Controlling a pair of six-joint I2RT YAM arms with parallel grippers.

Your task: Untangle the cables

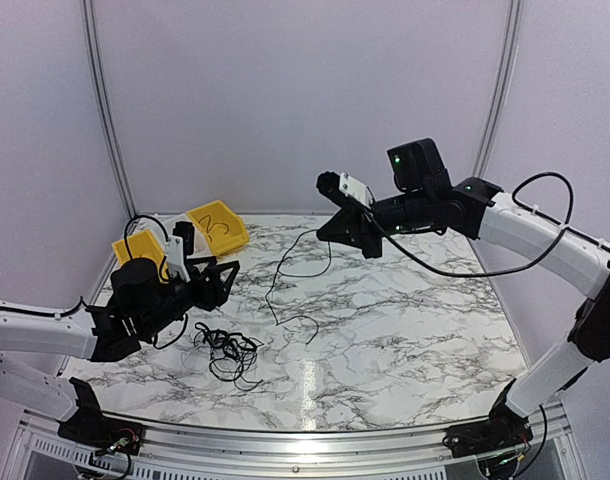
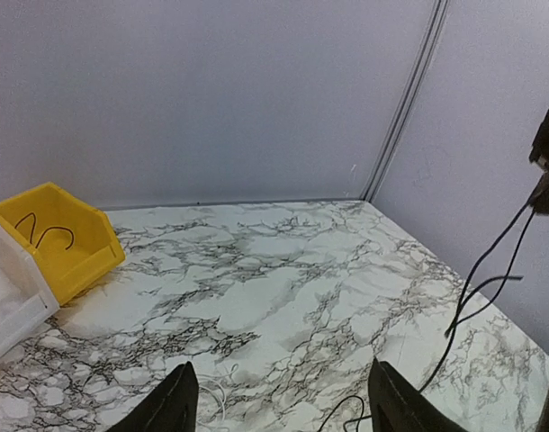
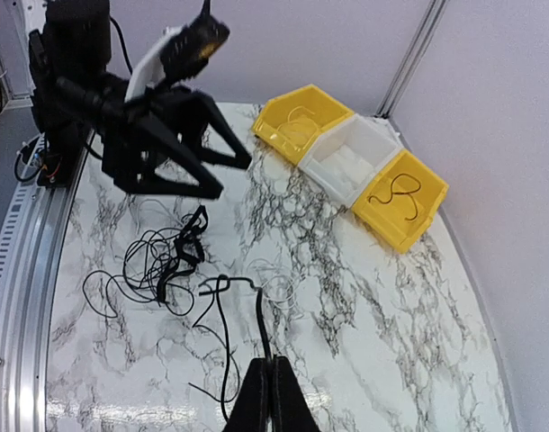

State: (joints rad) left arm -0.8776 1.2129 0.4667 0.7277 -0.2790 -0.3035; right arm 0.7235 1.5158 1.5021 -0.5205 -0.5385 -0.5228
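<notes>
The cables are seen as a loose black tangle lying on the marble table at about seven o'clock from its centre in the overhead view. One lifted cable has been drawn out of the heap and hangs in a slack curve near the middle of the table, its lower end trailing on the surface toward five o'clock. It is pinched at its upper end by the right gripper, whose fingers are pressed fully together on it. The left gripper is held well above the table at nine o'clock, just beside the heap, with its jaws well apart and nothing between them. The right arm is stretched in from three o'clock, elbow high and wrist raised over the far half of the table; the left forearm lies nearly level. Whether the strand is free of the heap cannot be told. The step would probably be done best if the heap were pinned by the left gripper while the strand is lifted slowly toward one o'clock, so that no knot is tightened. A yellow bin stands at ten o'clock.
</notes>
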